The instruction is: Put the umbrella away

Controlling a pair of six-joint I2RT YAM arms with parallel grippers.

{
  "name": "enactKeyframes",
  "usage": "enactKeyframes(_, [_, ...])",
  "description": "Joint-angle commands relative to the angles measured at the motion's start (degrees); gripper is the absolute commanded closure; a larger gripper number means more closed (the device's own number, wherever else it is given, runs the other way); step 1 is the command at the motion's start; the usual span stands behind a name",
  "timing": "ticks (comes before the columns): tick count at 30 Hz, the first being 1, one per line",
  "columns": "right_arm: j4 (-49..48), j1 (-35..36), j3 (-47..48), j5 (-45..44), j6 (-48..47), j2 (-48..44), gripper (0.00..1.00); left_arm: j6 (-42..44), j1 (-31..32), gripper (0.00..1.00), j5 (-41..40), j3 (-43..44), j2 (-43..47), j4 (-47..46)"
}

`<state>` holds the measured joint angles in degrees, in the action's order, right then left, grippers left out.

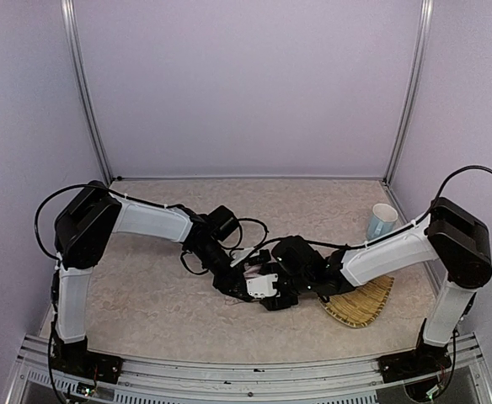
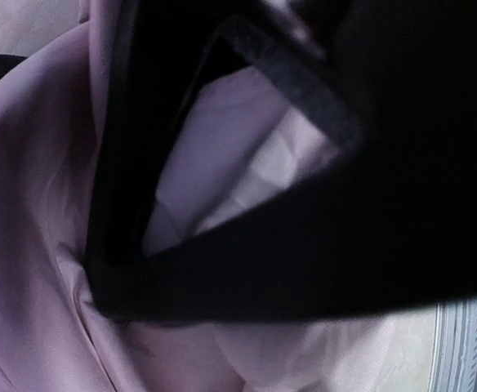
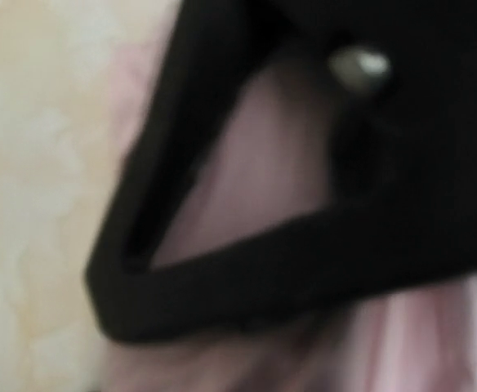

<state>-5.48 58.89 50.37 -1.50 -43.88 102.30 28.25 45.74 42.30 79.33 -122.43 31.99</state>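
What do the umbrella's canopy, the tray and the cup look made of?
The umbrella: thin pale pink cloth, probably synthetic, matte; it creases softly. The tray: woven straw or similar fibre, tan, visibly ribbed. The cup: smooth, pale; ceramic or plastic, too small to tell.

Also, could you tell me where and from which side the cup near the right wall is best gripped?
Probably its rim, from above: the cup stands upright, mouth open, so one finger can go inside and one outside. Take the side away from the right wall, which stands close by. No handle shows.
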Motion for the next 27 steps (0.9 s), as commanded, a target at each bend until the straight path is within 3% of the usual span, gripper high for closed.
enactKeyframes(1, [6.3, 0.8, 1.3, -2.7, 0.5, 3.9, 0.38, 0.9, 1.2, 0.68, -6.0, -4.3, -5.8, 12.5])
enactKeyframes(4, [9.3, 0.8, 2.7, -3.3, 1.9, 5.7, 0.55, 1.1, 1.2, 0.62, -6.5, -4.7, -4.0, 10.8])
enactKeyframes(6, [11.2, 0.8, 3.6, -2.7, 2.8, 6.4, 0.66, 0.5, 1.1, 0.5, -7.3, -5.3, -2.0, 8.3])
enactKeyframes(8, [12.2, 0.8, 3.9, -2.6, 3.6, 6.3, 0.72, -0.2, 0.8, 0.29, -7.6, -6.2, 0.2, 5.5])
enactKeyframes(9, [12.6, 0.8, 3.9, -1.8, 4.0, 6.1, 0.74, -0.7, 0.6, 0.07, -7.7, -6.8, 1.6, 3.8])
enactKeyframes(10, [13.1, 0.8, 4.1, -0.7, 4.4, 6.0, 0.75, -1.3, 0.3, 0.02, -8.0, -7.5, 3.1, 1.9])
enactKeyframes(18, [20.0, 0.4, 6.2, 5.9, 8.3, 6.8, 0.79, -8.0, -3.2, 0.01, -13.4, -21.4, 21.4, -20.5])
enactKeyframes(23, [23.4, -0.8, 7.5, 11.8, 11.0, 7.8, 0.8, -9.0, -3.4, 0.01, -17.1, -34.3, 35.8, -38.1])
enactKeyframes(27, [28.5, -3.1, 10.4, 19.6, 13.1, 9.6, 0.8, -6.6, -1.7, 0.01, -19.0, -42.4, 44.8, -46.9])
